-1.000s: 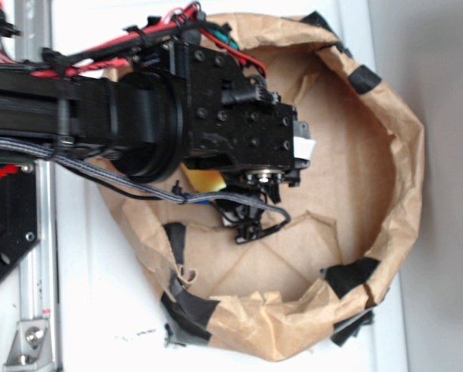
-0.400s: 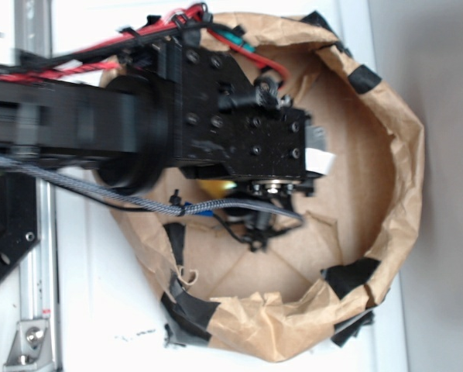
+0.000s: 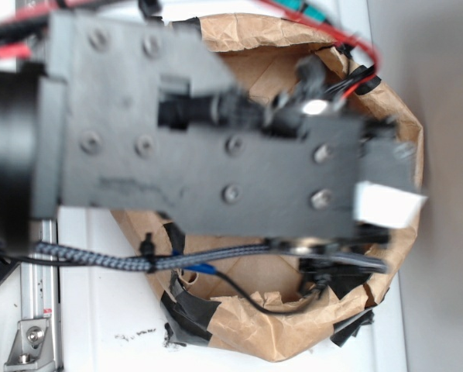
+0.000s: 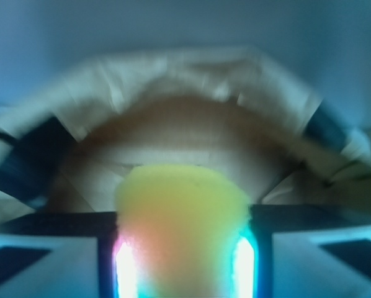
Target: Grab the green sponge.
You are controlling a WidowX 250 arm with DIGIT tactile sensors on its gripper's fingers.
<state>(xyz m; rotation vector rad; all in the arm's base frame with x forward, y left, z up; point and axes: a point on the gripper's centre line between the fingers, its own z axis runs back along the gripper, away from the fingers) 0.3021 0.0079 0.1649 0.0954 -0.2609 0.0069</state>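
In the wrist view the green sponge [image 4: 182, 211] is a blurred yellow foam chunk filling the gap between my two dark fingers [image 4: 108, 242]. My gripper [image 4: 184, 218] is shut on it, and the foam bulges up above the fingertips. Behind it lie the floor and far wall of the brown paper bag [image 4: 192, 68]. In the exterior view my arm's wrist block [image 3: 216, 139] is large and blurred, close to the camera, and covers most of the bag [image 3: 406, 139]. The sponge and the fingers are hidden under it there.
The crumpled bag rim is patched with black tape [image 3: 189, 310] at several spots. A braided cable [image 3: 100, 256] and thin wires hang below the wrist. A metal rail [image 3: 34, 325] runs along the left edge of the white table.
The arm has risen toward the camera and shifted right, now looming large and blurred. The yellow patch seen under the wrist earlier is no longer visible in the exterior view.
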